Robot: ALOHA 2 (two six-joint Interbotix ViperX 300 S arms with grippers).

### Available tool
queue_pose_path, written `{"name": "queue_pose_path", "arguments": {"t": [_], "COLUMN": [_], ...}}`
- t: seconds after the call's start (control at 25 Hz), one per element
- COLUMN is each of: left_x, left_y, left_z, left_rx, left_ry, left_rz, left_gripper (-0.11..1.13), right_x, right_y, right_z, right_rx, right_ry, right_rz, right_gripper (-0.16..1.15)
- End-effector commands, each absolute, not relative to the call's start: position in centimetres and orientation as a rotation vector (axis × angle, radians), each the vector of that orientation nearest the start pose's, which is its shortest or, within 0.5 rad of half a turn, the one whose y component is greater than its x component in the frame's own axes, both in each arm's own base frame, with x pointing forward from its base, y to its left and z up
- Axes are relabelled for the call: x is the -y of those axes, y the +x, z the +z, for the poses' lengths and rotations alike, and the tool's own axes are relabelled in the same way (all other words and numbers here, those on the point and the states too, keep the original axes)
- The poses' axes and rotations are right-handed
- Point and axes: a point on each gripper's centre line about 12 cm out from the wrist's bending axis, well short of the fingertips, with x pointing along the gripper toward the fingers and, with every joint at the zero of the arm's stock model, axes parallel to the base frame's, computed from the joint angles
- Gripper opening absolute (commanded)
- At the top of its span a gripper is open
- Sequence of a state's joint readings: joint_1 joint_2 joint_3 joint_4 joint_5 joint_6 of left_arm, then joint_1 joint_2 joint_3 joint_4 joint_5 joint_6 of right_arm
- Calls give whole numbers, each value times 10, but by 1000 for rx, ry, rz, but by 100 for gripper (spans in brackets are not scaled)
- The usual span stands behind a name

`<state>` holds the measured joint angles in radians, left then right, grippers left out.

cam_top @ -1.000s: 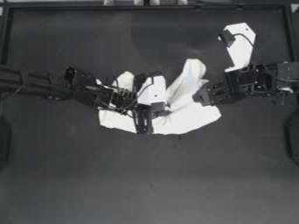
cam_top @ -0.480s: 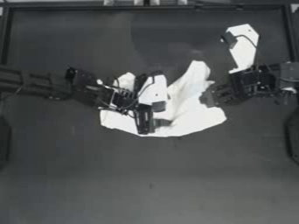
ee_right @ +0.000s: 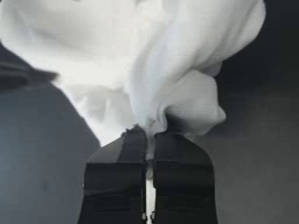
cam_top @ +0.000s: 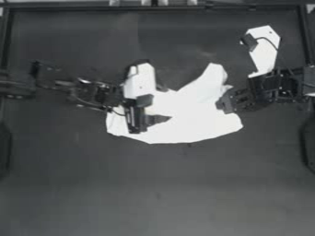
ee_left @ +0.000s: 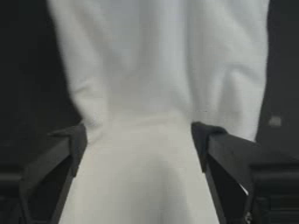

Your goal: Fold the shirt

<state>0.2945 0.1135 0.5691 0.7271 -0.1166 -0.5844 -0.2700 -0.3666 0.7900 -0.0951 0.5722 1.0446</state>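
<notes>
Cloth fills both wrist views. In the right one, the right gripper (ee_right: 149,131) pinches a bunched fold of the shirt (ee_right: 146,65), jaws closed tight on it. In the left one, the left gripper (ee_left: 137,135) stands wide apart with fabric draped between its jaws. From above, the shirt (cam_top: 190,115) lies crumpled mid-table (cam_top: 154,193), its left part hidden under the left gripper (cam_top: 137,117); the right gripper (cam_top: 226,102) holds its right edge.

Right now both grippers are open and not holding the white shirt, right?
Not quite. The right gripper is shut, pinching a bunch of the shirt, as the right wrist view shows. The left gripper is open, with cloth lying between its jaws.
</notes>
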Motion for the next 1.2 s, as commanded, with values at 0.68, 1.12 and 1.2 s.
{"name": "queue_pose_path", "arguments": {"t": [0.68, 1.12, 1.2], "left_x": [-100, -98, -97], "left_y": [351, 391, 400], "left_z": [117, 101, 99], "left_rx": [-761, -722, -717], "left_ry": [-20, -33, -28], "left_rz": [171, 112, 103], "left_gripper": [100, 100, 100], "right_x": [84, 92, 95], "right_y": [277, 280, 282], "right_z": [233, 258, 263], "right_rx": [-728, -732, -719], "right_ry": [986, 998, 998], "right_rz": [-736, -773, -770], "right_gripper": [4, 4, 4]}}
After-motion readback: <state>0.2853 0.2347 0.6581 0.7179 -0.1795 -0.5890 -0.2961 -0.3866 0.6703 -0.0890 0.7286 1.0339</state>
